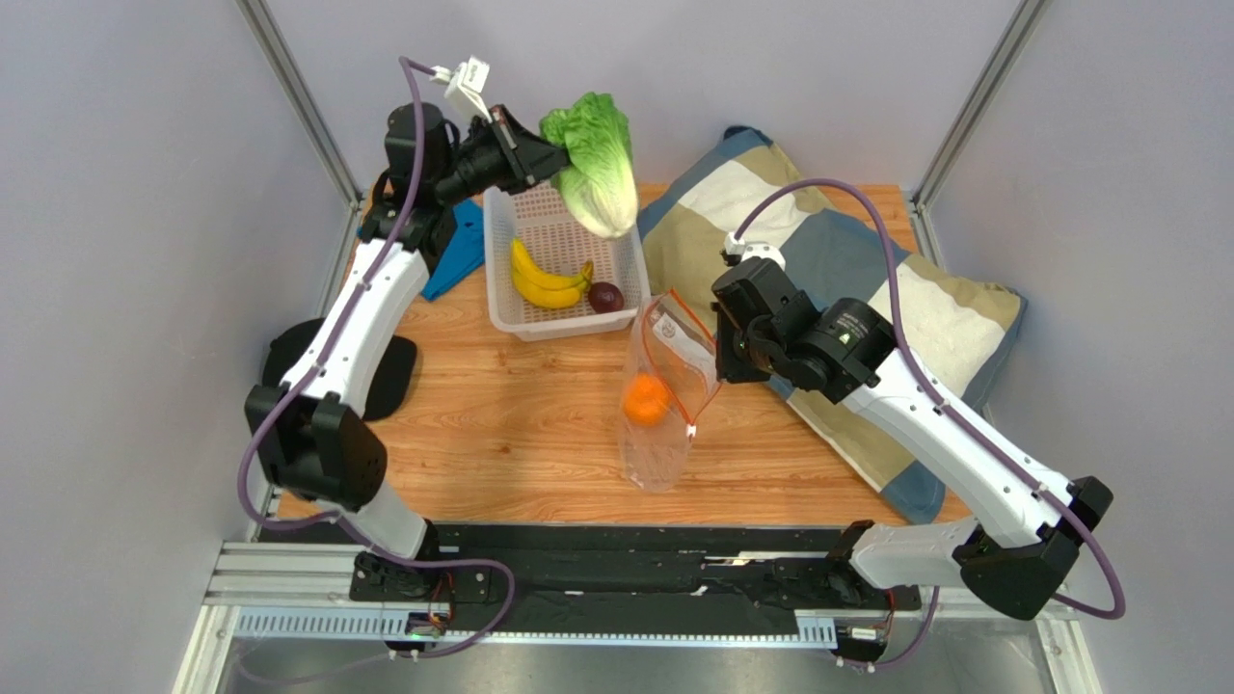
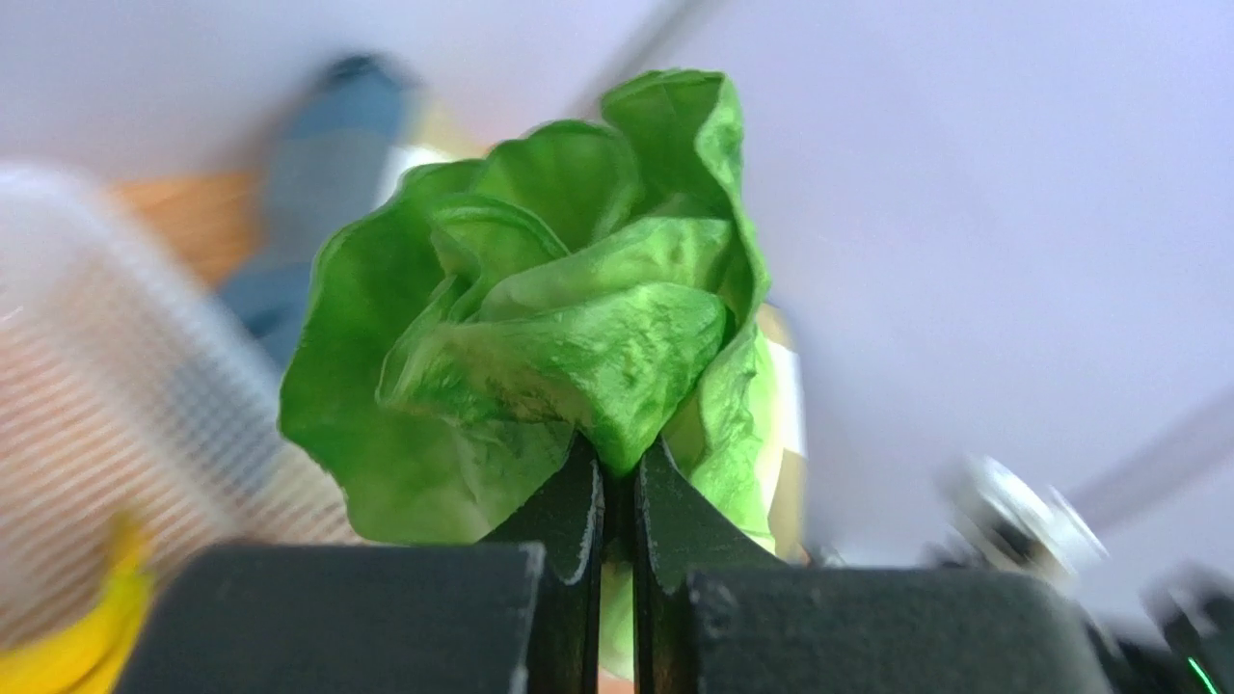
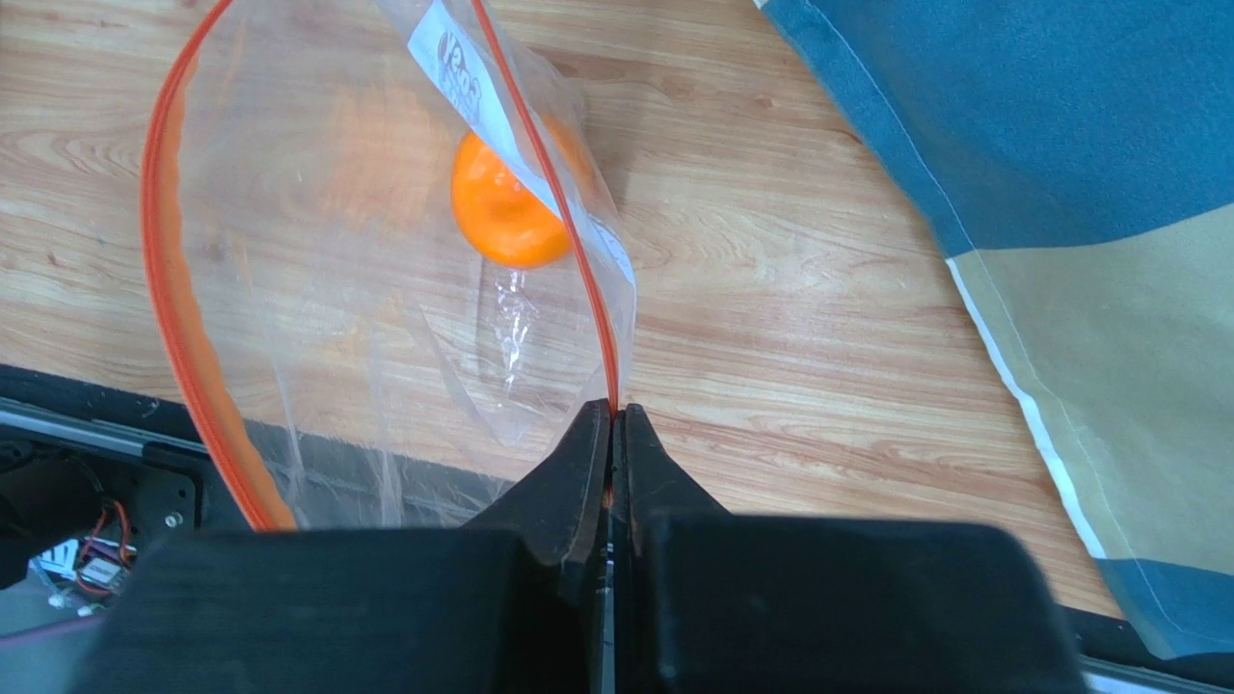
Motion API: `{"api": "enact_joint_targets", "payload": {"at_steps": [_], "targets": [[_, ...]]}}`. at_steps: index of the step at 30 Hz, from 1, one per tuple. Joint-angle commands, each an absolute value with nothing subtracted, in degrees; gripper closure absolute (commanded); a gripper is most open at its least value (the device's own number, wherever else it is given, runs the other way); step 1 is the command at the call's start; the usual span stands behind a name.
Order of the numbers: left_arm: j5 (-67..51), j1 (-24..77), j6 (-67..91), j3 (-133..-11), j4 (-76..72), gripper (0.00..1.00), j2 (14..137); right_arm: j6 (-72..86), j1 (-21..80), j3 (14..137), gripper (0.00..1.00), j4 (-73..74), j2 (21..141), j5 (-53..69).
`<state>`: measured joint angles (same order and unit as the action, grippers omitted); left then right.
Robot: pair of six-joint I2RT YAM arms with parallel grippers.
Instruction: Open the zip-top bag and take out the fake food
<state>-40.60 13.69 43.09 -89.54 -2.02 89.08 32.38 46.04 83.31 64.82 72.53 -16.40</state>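
Background basket [image 2: 131, 376] blurred behind lettuce [image 2: 551, 318]; orange [image 3: 500, 203] hazy through bag [image 3: 319, 289].

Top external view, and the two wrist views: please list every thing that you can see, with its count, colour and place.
zip-top bag: one, clear with orange-red strip, table middle, mouth open
orange: one, orange, inside the bag
lettuce head: one, green and white, in the air above the basket
banana bunch: one, yellow, in the basket
purple fruit: one, dark purple, in the basket beside the bananas
basket: one, white, far side of the table
blue object: one, left of the basket, partly hidden
cushion: one, blue and beige, right
black cap: one, left edge
table: one, wood
left gripper: shut on the lettuce
right gripper: shut on the bag's rim
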Motion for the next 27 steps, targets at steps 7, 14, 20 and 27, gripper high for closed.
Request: {"api": "enact_joint_targets", "payload": {"at_steps": [7, 14, 20, 27], "targets": [[-9.41, 11.51, 52.29, -102.31, 23.13, 1.0, 109.5, 28.48, 45.7, 86.75, 1.0, 66.8, 72.68, -16.79], [-2.92, 11.6, 52.22, -106.51, 19.51, 1.0, 118.72, 28.04, 45.18, 87.19, 1.0, 66.71, 73.39, -16.7], [-3.6, 11.34, 49.58, -117.11, 27.46, 0.7, 129.08, 28.83, 44.91, 88.15, 1.0, 66.71, 74.26, -16.52], [-1.5, 12.22, 40.26, -115.31, 34.26, 0.01, 120.87, 29.79, 44.91, 91.41, 1.0, 66.8, 75.67, -15.56]]}}
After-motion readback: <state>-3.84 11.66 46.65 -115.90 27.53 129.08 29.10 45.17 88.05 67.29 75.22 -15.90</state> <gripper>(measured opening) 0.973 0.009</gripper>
